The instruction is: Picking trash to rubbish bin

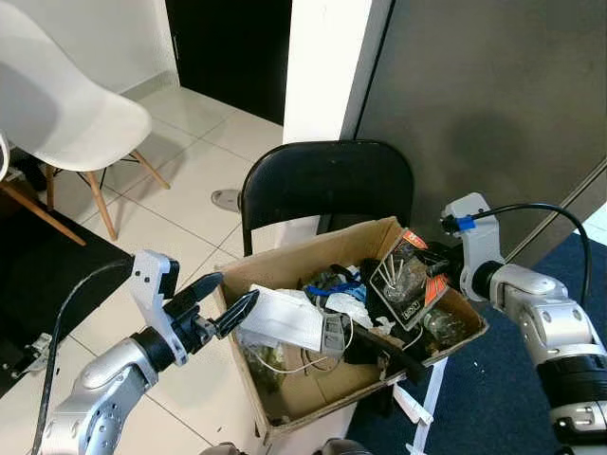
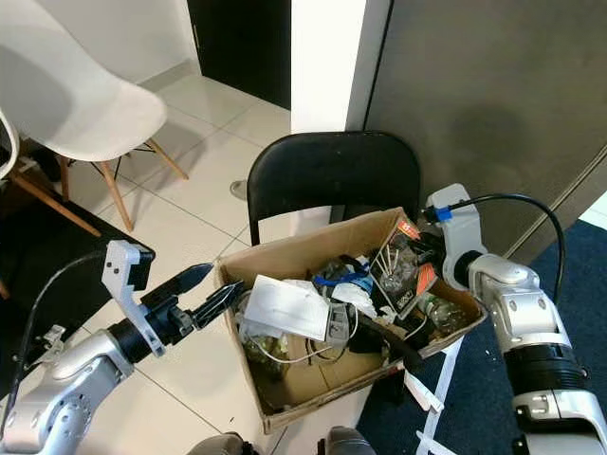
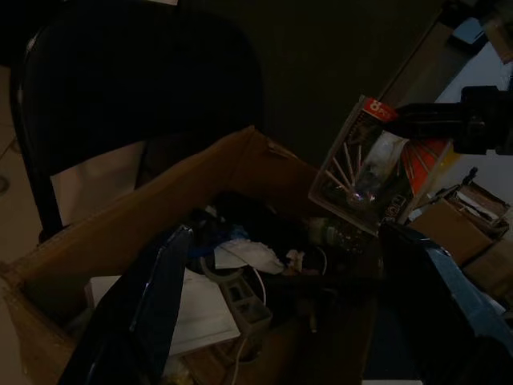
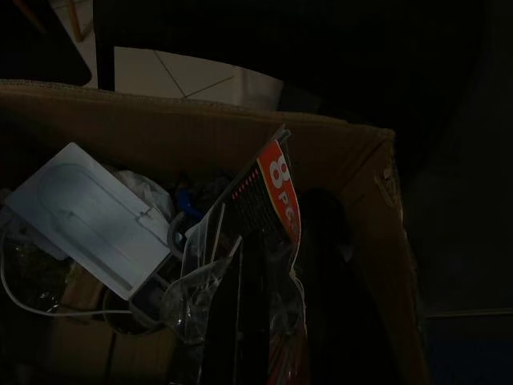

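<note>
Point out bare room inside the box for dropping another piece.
Bare cardboard floor shows at the near corner of the cardboard box, below the white packet. The middle and far-right side are crowded with wires and the plastic package that the right gripper holds.

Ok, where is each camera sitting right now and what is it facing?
Left eye view: on the head, looking down at the cardboard box before the black chair; left gripper and right gripper show.
Right eye view: head again, same scene.
Left wrist view: on the left wrist, looking along its parted fingers into the box.
Right wrist view: on the right wrist, looking down into the box at the blister pack.
Shared: both wrist views show that blister pack and the white packet.
</note>
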Controlling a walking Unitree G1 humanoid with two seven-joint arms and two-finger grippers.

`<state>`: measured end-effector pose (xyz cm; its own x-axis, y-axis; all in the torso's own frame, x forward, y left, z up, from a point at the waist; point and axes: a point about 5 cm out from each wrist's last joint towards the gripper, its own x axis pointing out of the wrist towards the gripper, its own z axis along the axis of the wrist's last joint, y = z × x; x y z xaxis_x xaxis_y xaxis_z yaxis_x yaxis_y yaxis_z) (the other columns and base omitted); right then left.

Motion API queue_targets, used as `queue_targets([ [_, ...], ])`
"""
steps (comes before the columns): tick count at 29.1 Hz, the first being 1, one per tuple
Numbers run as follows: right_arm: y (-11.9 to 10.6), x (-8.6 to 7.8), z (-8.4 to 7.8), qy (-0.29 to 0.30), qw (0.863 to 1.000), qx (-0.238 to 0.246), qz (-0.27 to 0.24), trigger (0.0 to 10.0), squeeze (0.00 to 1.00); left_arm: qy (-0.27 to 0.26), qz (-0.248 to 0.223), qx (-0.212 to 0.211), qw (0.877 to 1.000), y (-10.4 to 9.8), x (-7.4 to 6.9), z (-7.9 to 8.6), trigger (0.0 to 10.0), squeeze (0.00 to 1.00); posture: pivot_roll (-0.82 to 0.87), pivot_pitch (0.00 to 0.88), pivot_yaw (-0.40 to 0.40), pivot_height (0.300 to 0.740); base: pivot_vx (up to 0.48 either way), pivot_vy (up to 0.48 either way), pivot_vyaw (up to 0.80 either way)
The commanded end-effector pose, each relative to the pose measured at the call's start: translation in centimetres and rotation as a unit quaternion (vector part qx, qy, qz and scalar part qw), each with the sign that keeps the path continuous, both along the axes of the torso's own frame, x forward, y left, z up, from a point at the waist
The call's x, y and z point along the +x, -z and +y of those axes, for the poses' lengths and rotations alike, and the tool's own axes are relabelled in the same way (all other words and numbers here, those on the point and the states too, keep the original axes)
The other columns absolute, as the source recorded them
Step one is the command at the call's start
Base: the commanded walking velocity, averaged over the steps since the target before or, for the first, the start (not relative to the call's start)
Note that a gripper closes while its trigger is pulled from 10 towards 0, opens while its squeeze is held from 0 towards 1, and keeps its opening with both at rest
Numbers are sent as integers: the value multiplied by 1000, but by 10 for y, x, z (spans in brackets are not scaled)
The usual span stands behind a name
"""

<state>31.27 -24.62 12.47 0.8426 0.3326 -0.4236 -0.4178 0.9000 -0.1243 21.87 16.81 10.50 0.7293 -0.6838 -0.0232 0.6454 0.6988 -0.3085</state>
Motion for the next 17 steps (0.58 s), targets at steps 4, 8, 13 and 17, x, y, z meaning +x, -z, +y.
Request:
queue_targets([
  [4,-1,1,-5,12,1000,1,0,10000,0,27,14,10,999,10,-5,0,10000,0,-65,0,-50,740,0,0,0],
  [8,-2,1,-5,11,1000,2,0,10000,0,33,23,15,999,17,-7,1,10000,0,-65,0,-49,740,0,0,0],
  [13,-5,1,-2,1,1000,29,-7,10000,1000,36,25,18,999,22,-7,2,10000,0,-65,0,-49,740,0,0,0],
  [17,-7,0,2,-12,999,40,-7,10000,1000,36,23,19,999,23,-7,3,10000,0,-65,0,-49,740,0,0,0],
])
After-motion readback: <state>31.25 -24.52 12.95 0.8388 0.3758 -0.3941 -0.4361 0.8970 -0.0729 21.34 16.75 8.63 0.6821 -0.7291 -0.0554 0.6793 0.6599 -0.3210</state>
